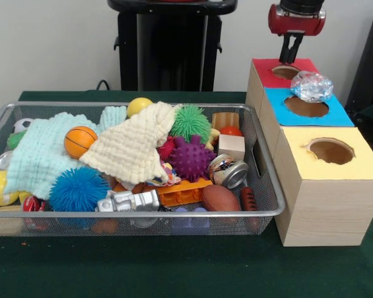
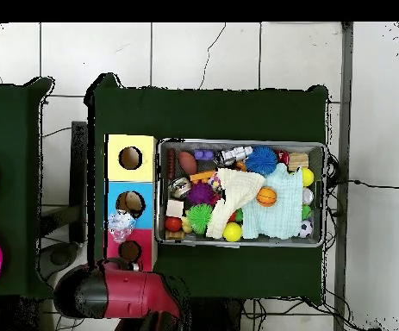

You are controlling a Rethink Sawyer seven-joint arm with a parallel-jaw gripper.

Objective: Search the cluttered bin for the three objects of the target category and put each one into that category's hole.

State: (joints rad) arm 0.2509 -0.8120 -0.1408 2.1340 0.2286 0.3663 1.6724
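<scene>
The end effector [image 1: 290,54] hangs from the red and black arm above the red-topped box [image 1: 267,73], its dark fingertips pointing down at that box's hole; the two fingers sit close together with nothing visibly between them, though whether they are fully closed cannot be told. In the overhead view the arm's red body [image 2: 129,293] lies just past the red end of the row of boxes.

Three light wooden boxes stand in a row on the green table [image 1: 174,267] beside the bin [image 1: 137,214]: red top nearest the robot, blue in the middle, yellow-topped box [image 1: 326,180] farthest. The hole [image 1: 306,107] in the blue top is open, and a clear, glittery ball [image 1: 311,86] rests on the blue top at the hole's far edge, touching the border with the red box.

The bin is crowded. A cream knitted cloth [image 1: 133,146] lies draped over the middle, a pale mint cloth [image 1: 43,155] covers the side away from the boxes, and a small basketball [image 1: 80,141] sits between them. Around these lie a blue spiky ball [image 1: 78,189], a purple spiky ball [image 1: 191,158], a green spiky ball [image 1: 189,121], a yellow ball [image 1: 138,106], a brown football [image 1: 221,198], a wooden block [image 1: 231,146], a tin can [image 1: 228,171] and a silver toy robot [image 1: 129,200].
</scene>
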